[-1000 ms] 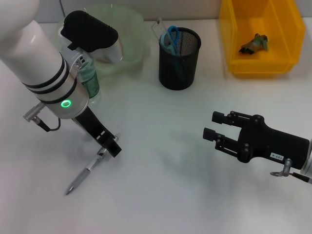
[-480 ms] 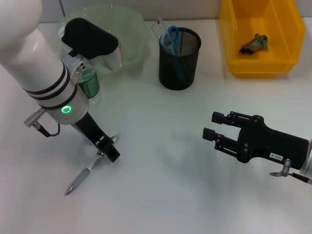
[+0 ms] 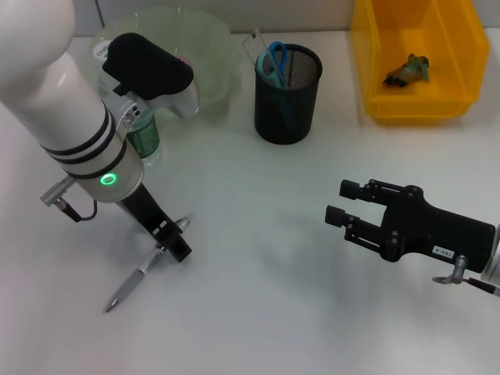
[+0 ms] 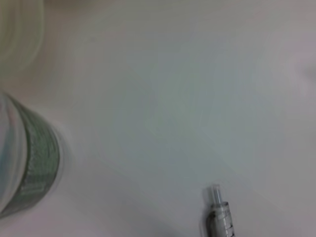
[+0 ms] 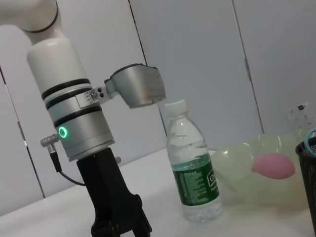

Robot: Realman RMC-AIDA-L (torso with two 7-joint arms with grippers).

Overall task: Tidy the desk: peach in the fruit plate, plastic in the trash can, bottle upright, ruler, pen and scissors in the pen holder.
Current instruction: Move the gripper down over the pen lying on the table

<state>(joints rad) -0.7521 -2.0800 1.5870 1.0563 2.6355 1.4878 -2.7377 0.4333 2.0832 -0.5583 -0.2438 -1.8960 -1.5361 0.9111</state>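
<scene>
The silver-grey pen lies flat on the white desk; its upper end shows in the left wrist view. My left gripper hangs low right at that end, its black fingers spread and holding nothing. The bottle stands upright behind my left arm, next to the pale green fruit plate, which holds the pink peach. The black pen holder contains the scissors and the ruler. The yellow trash can holds crumpled plastic. My right gripper hovers open at the right.
The bottle stands close to my left arm's wrist and to the plate's rim. Bare tabletop lies between the two grippers and in front of the pen holder.
My left gripper has edged down and slightly left toward the pen's upper end. The pen has stayed where it was, and the right arm has not moved.
</scene>
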